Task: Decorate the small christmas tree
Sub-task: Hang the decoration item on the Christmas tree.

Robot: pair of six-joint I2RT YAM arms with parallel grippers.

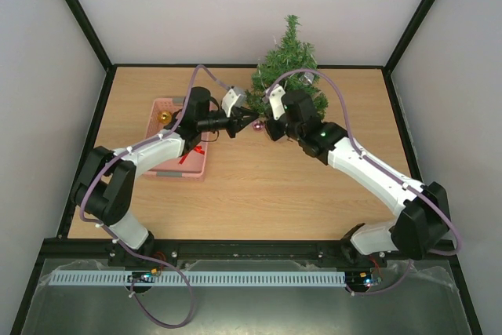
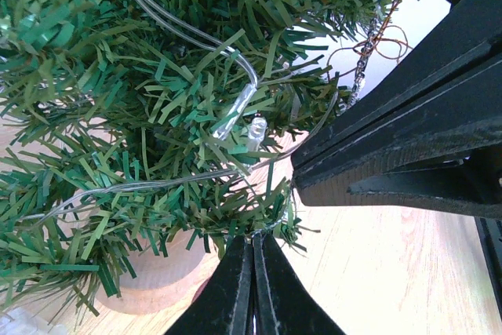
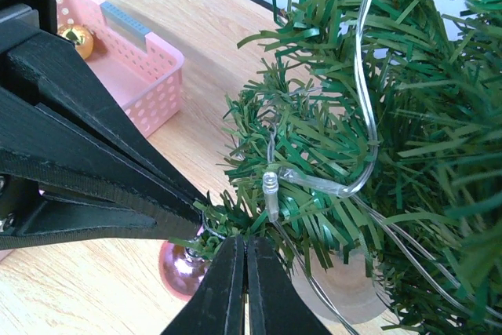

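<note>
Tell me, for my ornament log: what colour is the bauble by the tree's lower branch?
Shiny pink bauble, clearest in the right wrist view.

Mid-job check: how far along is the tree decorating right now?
Done: a clear light string already runs through the small christmas tree. In hand: the left gripper and right gripper, both shut, meet at a low branch tip with a pink ball just below; whether its loop is hooked is unclear. Left: a gold ball sits in the pink basket.

No lettering, label or number seems legible in any view.
</note>
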